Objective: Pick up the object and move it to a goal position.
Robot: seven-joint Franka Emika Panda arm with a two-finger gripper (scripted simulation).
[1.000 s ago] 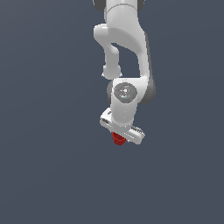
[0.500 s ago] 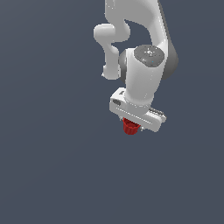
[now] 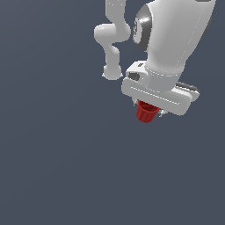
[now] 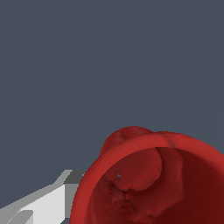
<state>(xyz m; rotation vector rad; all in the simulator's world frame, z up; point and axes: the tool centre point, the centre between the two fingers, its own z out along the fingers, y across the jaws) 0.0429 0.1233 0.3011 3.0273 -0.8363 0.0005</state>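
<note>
Plain grey-blue background fills both views. Red cup (image 3: 145,113) hangs pinched in the white gripper (image 3: 149,110), its hollow mouth (image 4: 162,183) holding nothing

A bare simulated scene: a white robot arm (image 3: 176,39) against a flat, featureless grey-blue backdrop (image 3: 52,154).
</note>
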